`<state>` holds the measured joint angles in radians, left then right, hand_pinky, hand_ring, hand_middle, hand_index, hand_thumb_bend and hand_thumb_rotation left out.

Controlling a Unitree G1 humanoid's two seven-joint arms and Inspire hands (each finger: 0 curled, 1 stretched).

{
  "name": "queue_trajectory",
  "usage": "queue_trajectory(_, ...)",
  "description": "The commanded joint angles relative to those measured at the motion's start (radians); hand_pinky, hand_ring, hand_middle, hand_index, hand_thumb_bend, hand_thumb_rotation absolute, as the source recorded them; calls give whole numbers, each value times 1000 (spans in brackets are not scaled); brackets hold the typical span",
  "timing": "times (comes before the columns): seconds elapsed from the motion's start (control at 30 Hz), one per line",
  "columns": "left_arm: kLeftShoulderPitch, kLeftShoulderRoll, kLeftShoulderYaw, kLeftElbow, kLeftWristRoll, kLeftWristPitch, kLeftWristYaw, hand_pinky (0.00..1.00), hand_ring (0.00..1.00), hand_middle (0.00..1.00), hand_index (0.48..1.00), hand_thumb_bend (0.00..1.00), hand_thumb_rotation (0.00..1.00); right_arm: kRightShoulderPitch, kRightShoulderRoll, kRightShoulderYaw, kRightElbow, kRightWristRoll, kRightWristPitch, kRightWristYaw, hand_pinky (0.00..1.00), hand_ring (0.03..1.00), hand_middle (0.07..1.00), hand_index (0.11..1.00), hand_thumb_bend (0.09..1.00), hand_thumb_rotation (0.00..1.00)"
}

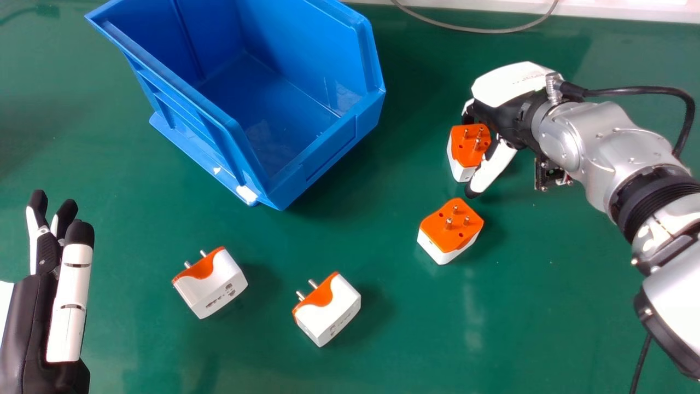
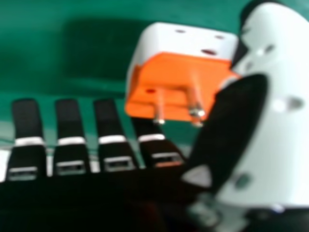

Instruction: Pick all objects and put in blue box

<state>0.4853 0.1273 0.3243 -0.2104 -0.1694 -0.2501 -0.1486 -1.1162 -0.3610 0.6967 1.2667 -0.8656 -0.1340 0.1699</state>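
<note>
Plug adapter A is located right of centre in the upper half of the head view, in the gap between the thumb and the fingers of the right hand. Its orange pin face points upward. The right hand is open: fingers extended, thumb set apart from them. The right hand view shows the thumb overlapping one end of the orange and white body. Whether thumb or fingers bear on the adapter cannot be determined, and a firm hold cannot be confirmed.

Plug adapter B stands on the green table just below adapter A in the head view, near the thumb tip, pins up. Plug adapter C lies on its side in the lower left part of the frame, pins directed to the upper left. Plug adapter D lies in the same attitude at the lower centre.

The blue box sits open side up, from the upper left to the top centre of the frame. All four adapters are outside it.

The left hand is at the lower left edge, open, with fingers extended, holding nothing. A grey cable runs along the top edge, right of centre.
</note>
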Motion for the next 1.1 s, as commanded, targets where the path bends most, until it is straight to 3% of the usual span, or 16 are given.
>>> queue_trajectory(0.0,10,-3,13,-18,-11,-21,1,1000,1000,1000,1000,524,928,-35,-11,-10,-4,6,-3,-28,604,722,778,831,607,348)
queue_trajectory(0.07,12,-3,14,-19,-11,-20,2,1000,1000,1000,1000,525,928,-33,-9,-6,-4,1,-2,-44,506,615,685,786,586,301)
queue_trajectory(0.17,18,-5,13,-27,-9,-18,3,1000,1000,1000,1000,526,928,-31,-10,0,-4,-7,-6,-71,474,577,646,751,578,284)
queue_trajectory(0.27,22,-4,13,-36,-8,-14,3,1000,1000,1000,1000,540,923,-28,-12,9,-2,-17,-12,-109,404,483,543,620,541,219)
queue_trajectory(0.47,35,-3,13,-53,1,-10,5,1000,1000,1000,1000,546,921,-17,-16,21,-2,-28,-26,-167,397,471,528,592,534,204)
queue_trajectory(0.7,50,-3,10,-84,5,4,9,1000,1000,1000,1000,570,917,-13,-22,29,3,-29,-44,-210,351,415,482,543,527,105)
queue_trajectory(0.83,45,-3,12,-77,5,2,10,1000,1000,1000,1000,577,914,-9,-23,33,6,-42,-49,-239,337,395,458,530,525,67)
queue_trajectory(1.07,47,-7,8,-90,4,13,9,1000,1000,1000,1000,574,912,-10,-21,30,13,-41,-46,-254,366,431,483,497,521,34)
